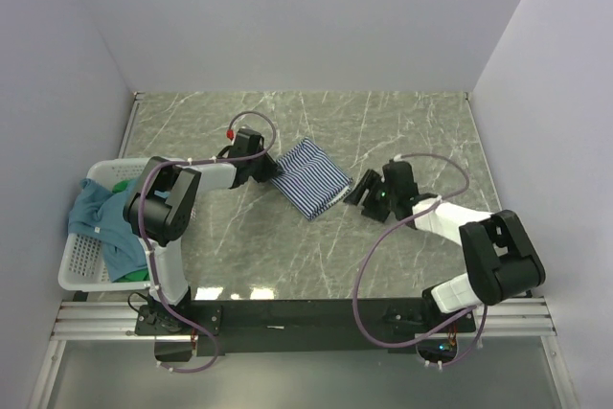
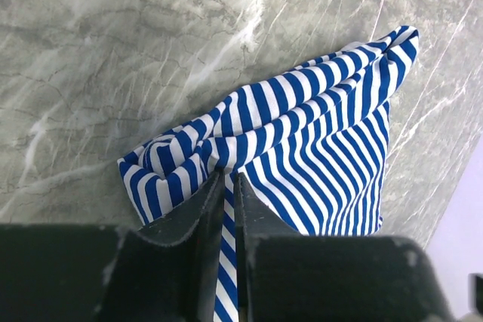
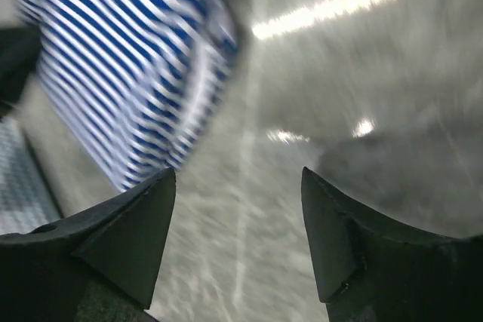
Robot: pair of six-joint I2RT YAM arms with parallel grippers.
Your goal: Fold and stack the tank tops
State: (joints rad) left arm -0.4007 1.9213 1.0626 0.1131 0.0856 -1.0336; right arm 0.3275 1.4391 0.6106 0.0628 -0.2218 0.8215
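Bare table (image 1: 402, 126) lies open beyond and in front of the striped top (image 1: 308, 179). The left gripper (image 1: 272, 170) blocks that top's left edge. The wide-open right gripper (image 1: 356, 189) stands just off its right corner. A basket (image 1: 79, 270) heaped with clothes (image 1: 96, 222) fills the table's left edge, and walls (image 1: 287, 16) close three sides.

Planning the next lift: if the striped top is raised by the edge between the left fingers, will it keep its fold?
Probably not: the striped top is bunched and creased near the left gripper, so it looks floppy. Likely light, being thin cloth.
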